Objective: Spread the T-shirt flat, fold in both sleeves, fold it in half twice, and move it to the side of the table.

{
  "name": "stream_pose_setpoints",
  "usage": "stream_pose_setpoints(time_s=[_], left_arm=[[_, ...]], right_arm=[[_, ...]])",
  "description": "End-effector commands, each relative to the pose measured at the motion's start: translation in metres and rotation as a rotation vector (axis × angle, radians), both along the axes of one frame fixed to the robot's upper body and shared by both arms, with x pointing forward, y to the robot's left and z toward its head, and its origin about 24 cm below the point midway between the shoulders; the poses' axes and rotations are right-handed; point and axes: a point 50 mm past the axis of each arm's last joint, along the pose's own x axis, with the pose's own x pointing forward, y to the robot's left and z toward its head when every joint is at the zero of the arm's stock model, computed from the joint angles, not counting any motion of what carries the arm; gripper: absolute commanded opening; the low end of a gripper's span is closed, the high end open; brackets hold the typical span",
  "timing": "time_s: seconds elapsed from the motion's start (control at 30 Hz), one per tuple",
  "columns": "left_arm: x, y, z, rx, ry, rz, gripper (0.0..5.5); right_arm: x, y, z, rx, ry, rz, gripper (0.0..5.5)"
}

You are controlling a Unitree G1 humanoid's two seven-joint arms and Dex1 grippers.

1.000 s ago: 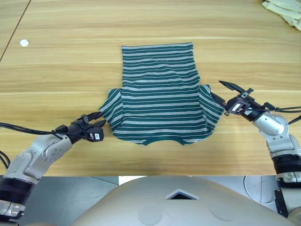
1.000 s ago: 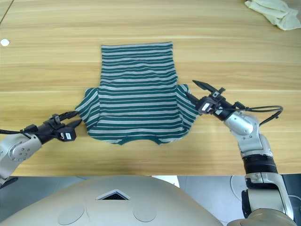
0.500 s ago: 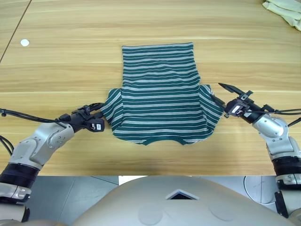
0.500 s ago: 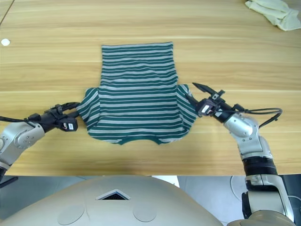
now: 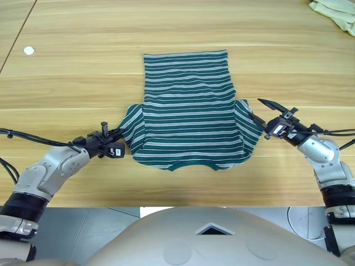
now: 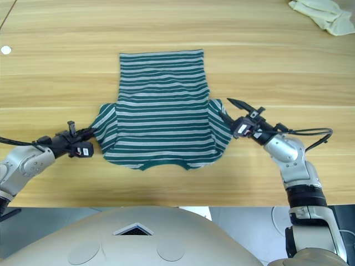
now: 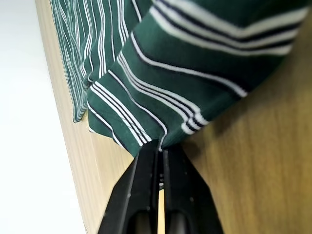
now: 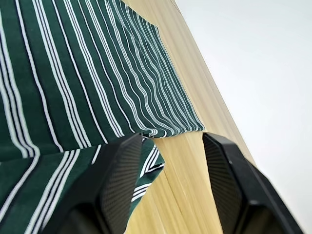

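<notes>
Left fingers [image 7: 140, 195] seemingly pinch a sleeve of the T-shirt [image 5: 188, 105]; right fingers [image 8: 122, 185] spread apart.

A green striped T-shirt [image 6: 161, 119] lies on the wooden surface [image 6: 66, 77]. The left gripper [image 6: 92, 136] meets its left sleeve. The right gripper [image 6: 226, 108] has its fingers [image 6: 237, 103] spread at the right sleeve. A pale cloth [image 6: 324, 15] lies far right.

The T-shirt [image 5: 188, 105] is showing dark green with thin white stripes; the bench [image 5: 83, 83] is showing pale wood grain; the far cloth [image 5: 335, 14] is looking cream.
</notes>
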Motion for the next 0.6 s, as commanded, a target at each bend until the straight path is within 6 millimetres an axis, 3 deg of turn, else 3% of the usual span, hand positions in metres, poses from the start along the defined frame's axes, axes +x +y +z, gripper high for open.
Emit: stream_pose_setpoints(time_s=[0.03, 0.23, 0.6], left_arm=[[-0.020, 0.008, -0.023, 0.032, 0.078, 0.072, 0.03], [-0.008, 0.006, -0.012, -0.030, -0.069, 0.097, 0.03], [0.017, -0.024, 0.020, -0.213, -0.298, -0.021, 0.03]], right_arm=[[-0.001, -0.001, 0.000, 0.003, -0.003, -0.014, 2.28], [-0.001, -0.001, -0.003, 0.005, 0.002, -0.017, 2.28], [0.005, 0.004, -0.007, 0.010, 0.009, -0.009, 2.28]])
